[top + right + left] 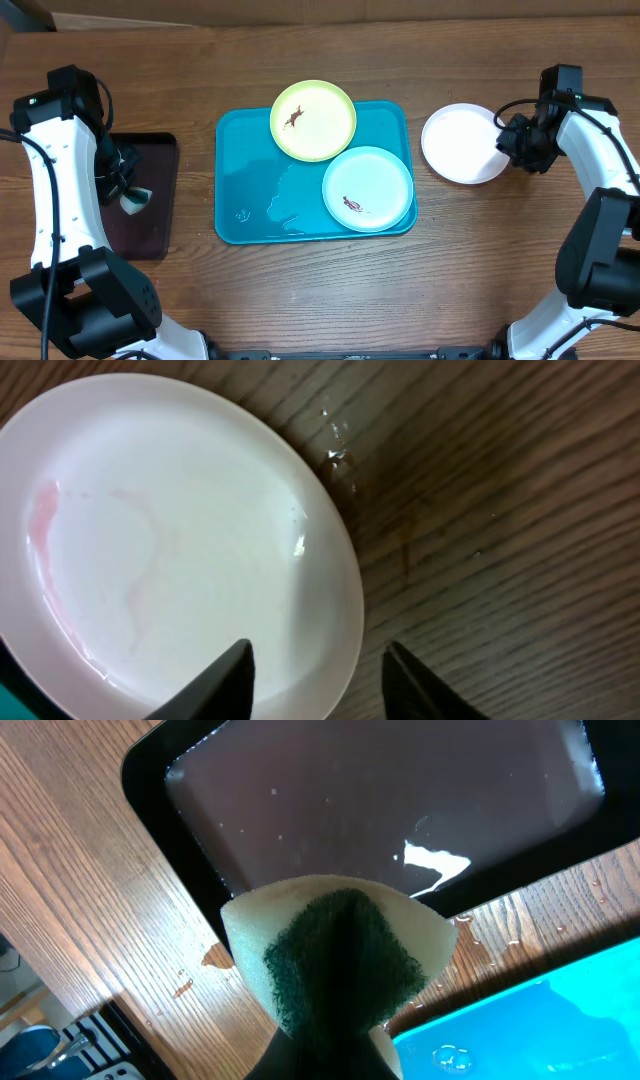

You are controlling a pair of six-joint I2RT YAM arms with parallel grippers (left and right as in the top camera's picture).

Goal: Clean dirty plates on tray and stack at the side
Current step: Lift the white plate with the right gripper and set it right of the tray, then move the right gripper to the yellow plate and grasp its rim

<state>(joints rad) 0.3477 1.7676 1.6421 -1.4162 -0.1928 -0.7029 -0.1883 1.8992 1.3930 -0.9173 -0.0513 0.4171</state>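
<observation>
The turquoise tray (238, 160) lies mid-table. On it a yellow-green plate (313, 120) overhangs the far rim, and a light blue plate (368, 188) sits at the right; both carry a dark smear. A white plate (462, 143) lies flat on the table right of the tray, showing only faint pink streaks (170, 530). My right gripper (507, 144) is open, its jaws either side of the plate's right rim (320, 665) without pinching it. At the far left, my left gripper (128, 192) is shut on a green-and-white sponge (335, 955) above a black tray (400, 800).
The black tray (150, 165) lies left of the turquoise tray, with a strip of wood between them. Water pools on the turquoise tray's floor (280, 205). Droplets dot the table by the white plate (335, 455).
</observation>
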